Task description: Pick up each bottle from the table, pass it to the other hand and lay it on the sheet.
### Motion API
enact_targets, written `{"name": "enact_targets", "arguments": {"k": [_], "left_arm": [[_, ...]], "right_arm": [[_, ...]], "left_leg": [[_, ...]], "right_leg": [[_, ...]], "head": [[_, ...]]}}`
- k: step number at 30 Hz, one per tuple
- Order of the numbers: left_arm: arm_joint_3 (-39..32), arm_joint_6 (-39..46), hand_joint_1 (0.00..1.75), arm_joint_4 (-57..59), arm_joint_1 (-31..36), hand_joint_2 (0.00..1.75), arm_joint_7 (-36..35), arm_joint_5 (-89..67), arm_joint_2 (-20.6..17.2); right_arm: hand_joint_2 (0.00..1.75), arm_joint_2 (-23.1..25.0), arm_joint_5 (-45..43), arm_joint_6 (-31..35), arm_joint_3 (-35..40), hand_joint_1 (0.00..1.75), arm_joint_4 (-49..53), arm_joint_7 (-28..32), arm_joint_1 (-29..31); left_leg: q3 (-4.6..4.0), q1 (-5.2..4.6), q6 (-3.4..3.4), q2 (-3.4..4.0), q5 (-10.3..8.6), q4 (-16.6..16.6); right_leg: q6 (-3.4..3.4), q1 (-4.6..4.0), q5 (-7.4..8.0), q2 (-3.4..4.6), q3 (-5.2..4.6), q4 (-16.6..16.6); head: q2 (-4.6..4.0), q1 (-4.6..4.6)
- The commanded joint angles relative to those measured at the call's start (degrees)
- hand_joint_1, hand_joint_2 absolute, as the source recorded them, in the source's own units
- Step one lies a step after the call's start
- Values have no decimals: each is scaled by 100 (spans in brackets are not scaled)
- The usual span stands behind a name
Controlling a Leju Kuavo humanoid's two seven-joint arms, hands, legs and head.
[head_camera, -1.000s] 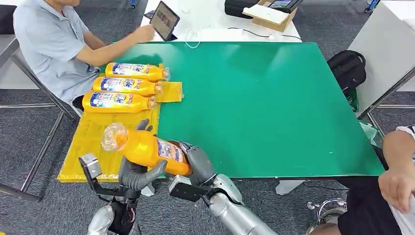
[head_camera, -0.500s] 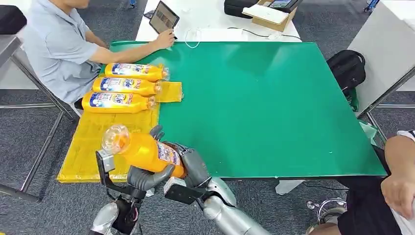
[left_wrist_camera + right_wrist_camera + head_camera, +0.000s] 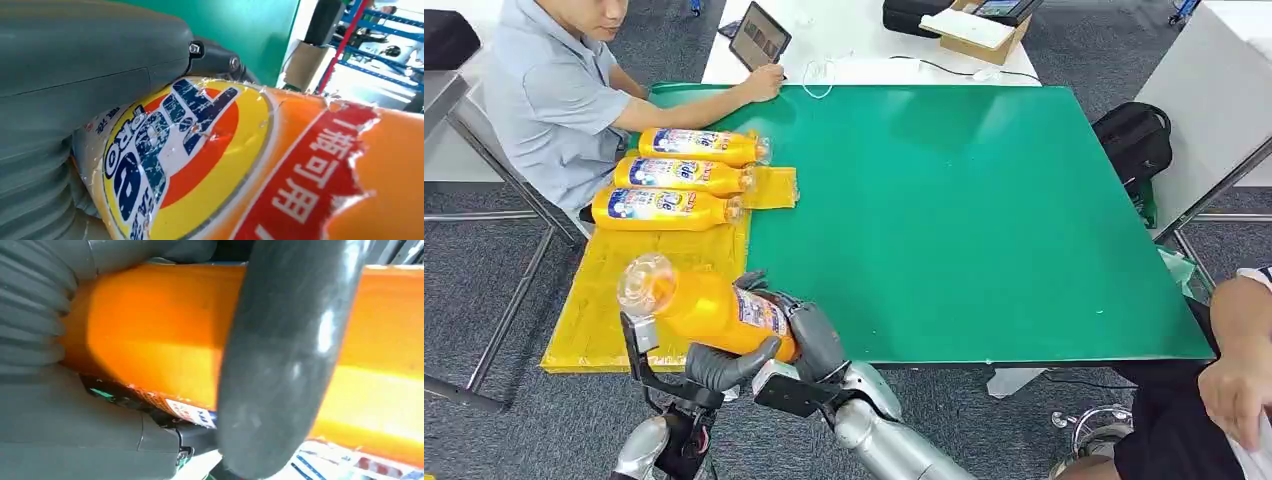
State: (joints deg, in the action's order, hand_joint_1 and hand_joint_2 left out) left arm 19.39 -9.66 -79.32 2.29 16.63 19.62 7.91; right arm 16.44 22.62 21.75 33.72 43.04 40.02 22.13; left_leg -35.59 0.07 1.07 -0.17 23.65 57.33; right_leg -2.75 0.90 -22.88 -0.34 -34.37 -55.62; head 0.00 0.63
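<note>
Head view: we see an orange bottle (image 3: 714,312) held off the bench (image 3: 964,220), at its near left corner, above the near edge of the yellow sheet (image 3: 609,290). The bottle is tilted, with its clear cap end raised toward the left and its base down toward the right.

Both robot hands are on it. The left robot hand (image 3: 724,365) grips from underneath, with a grey finger curling up along the bottle's near side. The right robot hand (image 3: 814,340) wraps the base end, its fingers over the label.

Left wrist view: we see the bottle's label close up, a yellow disc with blue lettering and a red band with white characters, pressed against the grey cover of the hand. Right wrist view: a thick dark finger (image 3: 280,360) lies across the orange body, closed around it. Which of the two hands carries the weight we cannot tell; from this angle the contact under the bottle is hidden.

Three more orange bottles (image 3: 669,175) lie on their sides in a row on the far part of the sheet, side by side, caps pointing right. The sheet covers the bench's left edge and overhangs it.

A person in a grey shirt (image 3: 549,100) sits at the far left corner, one hand beside a tablet (image 3: 759,38). Another person's arm (image 3: 1239,330) shows at the right.
</note>
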Motion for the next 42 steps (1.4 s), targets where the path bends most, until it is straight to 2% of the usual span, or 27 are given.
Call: {"name": "enact_targets", "arguments": {"k": [1, 9, 11, 12, 14, 15, 17, 19, 21, 23, 27, 28, 30, 32, 34, 35, 38, 42], "left_arm": [[105, -256, 175, 6, 114, 175, 49, 234, 19], [84, -274, 175, -13, 111, 175, 62, 264, 21], [50, -310, 175, -13, 132, 175, 90, 330, 47], [22, -294, 175, 3, 162, 175, 85, 357, 59], [-74, -105, 175, 85, 237, 175, 37, 353, 94], [-187, 327, 175, 218, 356, 175, 6, 172, 116], [-363, 1452, 175, 583, 685, 175, 60, -566, 112], [-585, 2141, 175, 1060, 1105, 175, 278, -1162, 25], [-797, 2768, 175, 1330, 1366, 175, 535, -1848, -77], [-902, 2775, 175, 1375, 1456, 175, 507, -1901, -149], [-902, 2775, 175, 1375, 1456, 175, 507, -1901, -149], [-951, 2855, 175, 1359, 1448, 175, 497, -2101, -137], [-1156, 2938, 175, 1477, 1580, 175, 512, -2325, -117], [-1303, 2722, 175, 1621, 1739, 175, 471, -2286, -75], [-1289, 2640, 175, 1761, 1860, 175, 488, -2401, -56], [-1239, 2728, 175, 1839, 1914, 175, 511, -2611, -65], [-1053, 2933, 175, 2229, 2226, 175, 507, -3393, -174], [-800, 3087, 175, 2743, 2651, 175, 266, -4535, -442]], "right_arm": [[175, 39, -13, -94, 378, 0, -616, -2, 239], [175, 43, 15, 11, 348, 0, -598, -2, 228], [175, 38, 247, 443, 338, 0, -562, -2, 229], [0, -5, 375, 740, 367, 0, -452, -2, 209], [0, -121, 623, 1322, 491, 0, -110, -2, 144], [0, -198, 815, 1737, 588, 0, 108, -2, 107], [0, -169, 1863, 1825, 90, 0, 792, -2, -210], [0, -104, 2525, 1825, -93, 0, 1409, -2, -469], [0, -44, 2804, 1825, -127, 0, 1798, -2, -618], [0, -21, 2842, 1825, -105, 0, 1871, -2, -649], [0, -21, 2842, 1825, -105, 0, 1871, -2, -649], [0, -53, 2664, 1825, 32, 0, 1913, -2, -630], [0, -99, 2189, 1825, 259, 0, 1861, -2, -576], [0, -111, 1862, 1825, 343, 0, 1765, -2, -522], [0, -156, 1616, 1825, 466, 0, 1785, -2, -491], [0, -237, 1165, 1825, 718, 0, 1781, -2, -425], [0, -419, 519, 1806, 1125, 0, 1898, -2, -325], [0, -510, 384, 1738, 1246, 0, 2055, -2, -297]], "left_leg": [[28, 6, -6, -1, 15, 3], [25, 6, -6, -3, 13, 2], [11, 4, -4, -6, 4, -1], [21, 5, -6, -7, 10, 2], [24, 4, -6, -7, 13, 4], [18, 4, -5, -9, 11, 5], [7, 2, -3, -12, 1, 0], [6, 5, -5, -27, -1, 0], [15, 4, -7, -25, 2, 1], [5, 4, -7, -8, -1, -2], [32, 9, -14, 14, 9, -4], [20, 4, -10, -10, 1, -3], [26, 18, -12, -19, 4, 3], [15, 16, -11, 9, 0, -2], [17, 16, -12, -2, -1, 0], [8, 12, -11, -5, -8, -2], [24, 16, -15, -13, 1, 4], [11, 13, -13, -11, -7, -1]], "right_leg": [[12, -7, -14, 0, 29, 0], [11, -7, -13, -2, 28, 0], [7, -4, -5, -6, 13, 3], [10, -6, -12, -7, 23, 0], [11, -5, -15, -7, 26, -3], [10, -5, -13, -8, 21, -3], [6, -2, -5, -11, 9, 1], [9, -5, -8, -27, 12, 0], [13, -4, -12, -24, 20, -3], [10, -4, -2, -6, 9, -1], [20, -14, -8, 3, 23, -2], [13, -10, -10, -20, 15, -3], [16, -18, -16, -17, 28, -4], [12, -15, -2, 9, 14, -3], [13, -15, -6, -6, 17, -5], [11, -11, -2, -10, 6, -3], [18, -16, -11, -14, 28, -6], [13, -14, -3, -13, 14, -4]], "head": [[0, 0], [0, 0], [0, 0], [0, 0], [0, 0], [0, 0], [0, 0], [0, 0], [0, -2], [0, -2], [0, 7], [0, 2], [0, -2], [0, -2], [0, -4], [0, -4], [0, -2], [0, -4]]}}
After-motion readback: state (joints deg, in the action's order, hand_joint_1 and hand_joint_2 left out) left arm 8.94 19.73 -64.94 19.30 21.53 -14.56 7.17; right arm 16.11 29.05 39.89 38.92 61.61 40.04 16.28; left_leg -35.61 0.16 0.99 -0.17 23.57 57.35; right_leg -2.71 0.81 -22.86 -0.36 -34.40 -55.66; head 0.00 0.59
